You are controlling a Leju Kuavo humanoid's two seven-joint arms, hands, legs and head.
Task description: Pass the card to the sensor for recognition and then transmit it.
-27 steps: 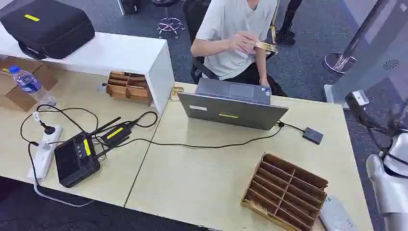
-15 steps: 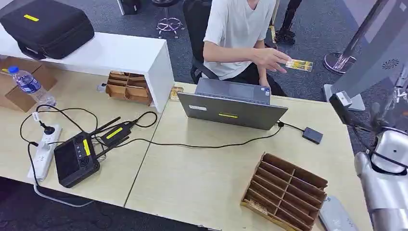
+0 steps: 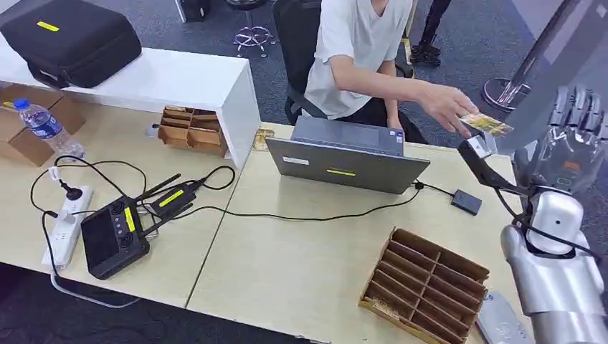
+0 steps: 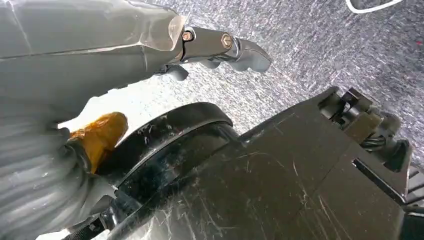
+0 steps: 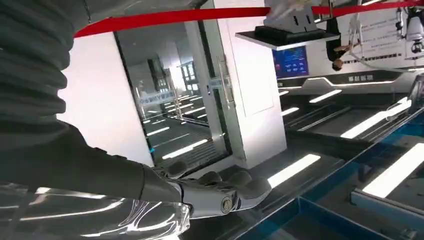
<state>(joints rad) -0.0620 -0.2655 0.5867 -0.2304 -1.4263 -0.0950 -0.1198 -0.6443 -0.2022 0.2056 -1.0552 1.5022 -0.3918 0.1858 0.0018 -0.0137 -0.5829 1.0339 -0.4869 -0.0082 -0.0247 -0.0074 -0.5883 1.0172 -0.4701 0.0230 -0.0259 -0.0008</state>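
Observation:
A person seated behind the laptop reaches out and holds a yellowish card in their fingers. My right hand is raised at the table's right end, just right of the card and apart from it, holding nothing. In the right wrist view that hand has its fingers stretched out, with nothing in them. A small black sensor box lies on the table, cabled to the laptop. In the left wrist view my left hand hangs over grey carpet with nothing in it.
A slotted wooden tray sits at the table's near right. A black controller, a power strip and cables lie at the left, near a water bottle. A white shelf carries a black case.
The person swung the card from in front of their chest out to the right, towards my right hand. My right arm rose and the hand came up beside the card.

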